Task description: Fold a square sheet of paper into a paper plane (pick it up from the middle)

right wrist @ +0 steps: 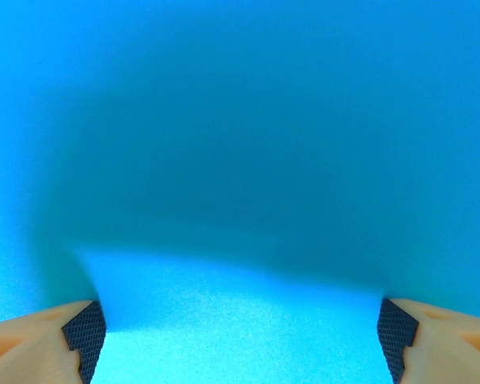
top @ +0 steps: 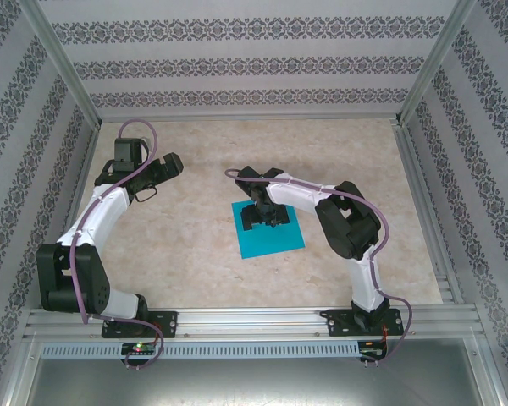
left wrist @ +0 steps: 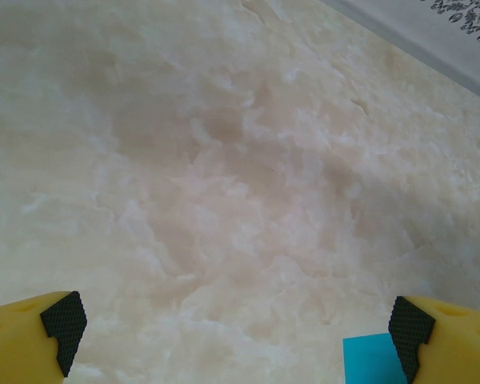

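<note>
A pale beige, marble-patterned flat table top (top: 195, 254) is taking up the middle of the top view, with grey floral-striped wallpapered walls (top: 237, 34) standing around its upper, left and right sides. The white-and-black left arm (top: 102, 216) is curving up the left side of the frame, and the white-and-black right arm (top: 351, 224) is bending from the lower right in toward the centre. The thin teal-blue square sheet of paper (top: 275, 241) is lying flat on the table just right of centre, slightly turned, and the right arm's wrist is hanging over its upper part. In the right wrist view the right gripper (right wrist: 240, 332) is hovering very close above the sheet (right wrist: 240, 160), its jaws spread wide and grasping nothing, its black textured pads (right wrist: 84, 328) sitting in the bottom corners. In the left wrist view the left gripper (left wrist: 236, 328) is standing released over bare table, its yellow fingers (left wrist: 24, 336) far apart, with one corner of the sheet (left wrist: 372, 360) peeking in at the bottom right beside the right-hand pad.
</note>
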You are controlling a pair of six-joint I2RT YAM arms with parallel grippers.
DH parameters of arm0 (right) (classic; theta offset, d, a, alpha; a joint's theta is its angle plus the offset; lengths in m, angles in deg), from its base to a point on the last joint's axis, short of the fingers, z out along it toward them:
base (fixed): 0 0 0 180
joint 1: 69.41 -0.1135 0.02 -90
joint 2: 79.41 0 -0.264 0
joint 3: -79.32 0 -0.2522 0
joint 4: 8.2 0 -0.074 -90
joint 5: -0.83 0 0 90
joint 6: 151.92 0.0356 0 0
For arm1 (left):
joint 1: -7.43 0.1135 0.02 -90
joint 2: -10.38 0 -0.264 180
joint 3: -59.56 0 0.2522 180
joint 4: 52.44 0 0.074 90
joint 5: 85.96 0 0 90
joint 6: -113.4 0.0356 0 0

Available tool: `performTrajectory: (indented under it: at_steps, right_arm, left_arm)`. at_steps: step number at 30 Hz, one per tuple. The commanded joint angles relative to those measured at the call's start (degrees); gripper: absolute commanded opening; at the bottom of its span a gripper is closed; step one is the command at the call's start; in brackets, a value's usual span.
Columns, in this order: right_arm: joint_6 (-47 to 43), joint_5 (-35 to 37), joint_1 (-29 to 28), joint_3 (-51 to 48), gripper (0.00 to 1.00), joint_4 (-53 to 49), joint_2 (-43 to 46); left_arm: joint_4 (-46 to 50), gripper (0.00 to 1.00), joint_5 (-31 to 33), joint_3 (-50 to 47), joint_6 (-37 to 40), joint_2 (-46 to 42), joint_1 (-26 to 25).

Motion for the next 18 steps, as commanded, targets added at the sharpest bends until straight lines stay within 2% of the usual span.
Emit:
performTrajectory:
  at_steps: [1, 9, 14, 16, 18]
  right_arm:
    - [0.12, 1.0, 0.72, -3.56, 0.89, -0.94, -4.05]
    - [0.13, 2.35, 0.94, -3.23, 0.82, -1.45, -3.96]
    - [0.92, -3.4, 0.94, -3.27, 0.63, 2.68, -0.79]
    - [2.03, -8.08, 0.91, -3.55, 0.52, 6.26, 1.18]
    - [3.54, -12.75, 0.88, -4.21, 0.46, 10.6, 3.42]
  left_arm:
    - [1.41, 1.0, -0.52, 1.67, -0.79, 0.63, -0.29]
    - [1.59, 1.0, -0.57, 1.71, -0.94, 0.86, -0.29]
    - [1.29, 1.0, -1.92, 0.62, -4.35, 1.34, -0.29]
    - [0.22, 1.0, -4.8, -1.03, -7.27, 1.89, -0.29]
    - [-2.13, 1.0, -8.57, -3.46, -10.02, 2.34, -0.32]
